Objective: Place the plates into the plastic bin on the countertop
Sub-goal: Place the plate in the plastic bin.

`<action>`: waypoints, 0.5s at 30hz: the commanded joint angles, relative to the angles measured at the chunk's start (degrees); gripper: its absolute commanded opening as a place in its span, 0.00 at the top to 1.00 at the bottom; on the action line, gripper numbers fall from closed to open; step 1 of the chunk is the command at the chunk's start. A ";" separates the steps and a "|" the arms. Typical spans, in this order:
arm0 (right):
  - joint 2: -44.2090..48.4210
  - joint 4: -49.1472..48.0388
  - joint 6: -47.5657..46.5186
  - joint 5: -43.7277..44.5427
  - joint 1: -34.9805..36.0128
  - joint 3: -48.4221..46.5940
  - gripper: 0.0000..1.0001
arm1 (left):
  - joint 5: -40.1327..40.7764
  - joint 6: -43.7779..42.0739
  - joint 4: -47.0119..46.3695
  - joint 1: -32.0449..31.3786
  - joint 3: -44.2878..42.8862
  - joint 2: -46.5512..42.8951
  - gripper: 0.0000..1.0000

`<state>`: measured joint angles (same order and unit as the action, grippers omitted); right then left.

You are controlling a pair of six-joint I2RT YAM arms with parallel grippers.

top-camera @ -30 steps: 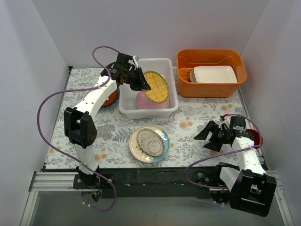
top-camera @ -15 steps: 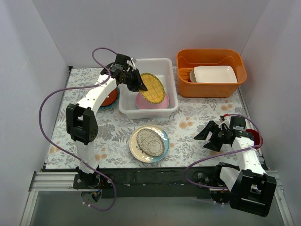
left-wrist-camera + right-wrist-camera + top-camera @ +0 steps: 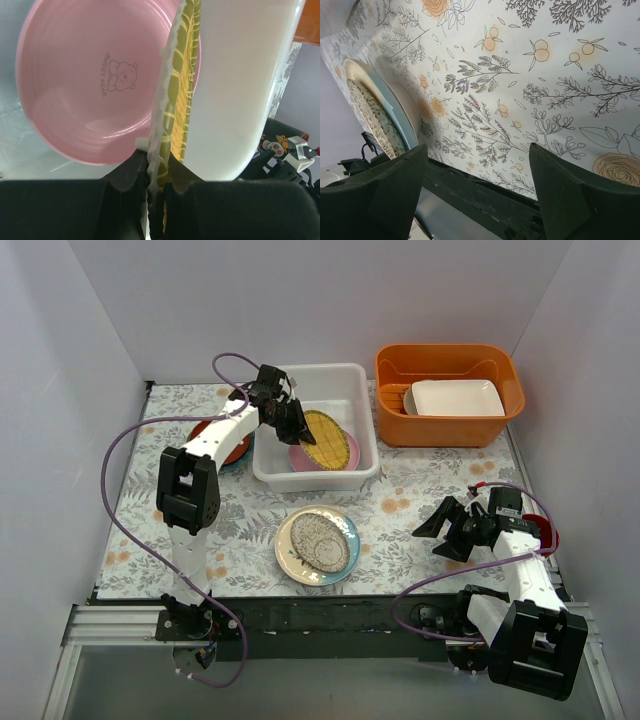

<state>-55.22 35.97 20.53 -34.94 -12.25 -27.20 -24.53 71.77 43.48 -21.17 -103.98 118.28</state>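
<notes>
The woven yellow plate (image 3: 327, 439) hangs tilted inside the plastic bin (image 3: 318, 371), over a pink plate (image 3: 349, 457) lying on the bin's floor. My left gripper (image 3: 297, 428) is shut on the yellow plate's left rim. In the left wrist view the yellow plate (image 3: 176, 100) is edge-on between the fingers of the left gripper (image 3: 157, 176), with the pink plate (image 3: 95, 85) behind it. A speckled plate lies on a larger cream-and-teal plate on the countertop (image 3: 410, 495). My right gripper (image 3: 441, 531) stands open and empty to its right. A red-brown plate (image 3: 230, 445) lies left of the bin.
An orange tub (image 3: 450, 425) at the back right holds a white rectangular dish (image 3: 456, 398). A small red cup (image 3: 549, 534) sits behind the right wrist. In the right wrist view the speckled plate (image 3: 374, 117) lies left of the right gripper (image 3: 477, 150).
My left gripper has sunk deeper into the bin with the yellow plate, which now hangs closer to the pink plate. The right arm has not moved.
</notes>
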 commanded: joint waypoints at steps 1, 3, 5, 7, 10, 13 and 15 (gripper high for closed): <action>0.73 0.24 -1.02 -0.92 0.12 -0.40 0.11 | -2.27 -0.75 -1.21 0.16 -1.49 -0.24 1.00; 0.73 0.42 -0.93 -0.92 0.12 -0.57 0.11 | -2.71 -0.49 -2.70 0.16 0.44 -0.59 1.00; 0.90 0.51 -1.02 -0.83 0.03 -0.66 0.11 | -2.97 -0.40 -3.14 0.16 1.24 -0.42 1.00; 0.82 0.68 -0.94 -0.75 0.12 -0.66 0.11 | -3.15 -0.66 -2.79 0.16 1.33 0.37 1.00; 0.90 0.77 -1.02 -0.31 0.12 -0.49 0.11 | -4.12 -0.66 -3.05 0.16 1.68 1.16 1.00; 0.82 0.77 -0.85 -0.48 0.03 -0.40 0.11 | -3.33 -0.84 -3.23 0.16 2.03 1.51 1.00; 0.82 0.68 -0.58 -0.57 0.12 -0.48 0.11 | -2.89 -1.45 -2.01 0.16 1.25 2.22 1.00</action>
<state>-55.11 36.23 20.56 -34.89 -12.25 -27.20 -26.04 71.61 41.67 -21.17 -102.08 120.77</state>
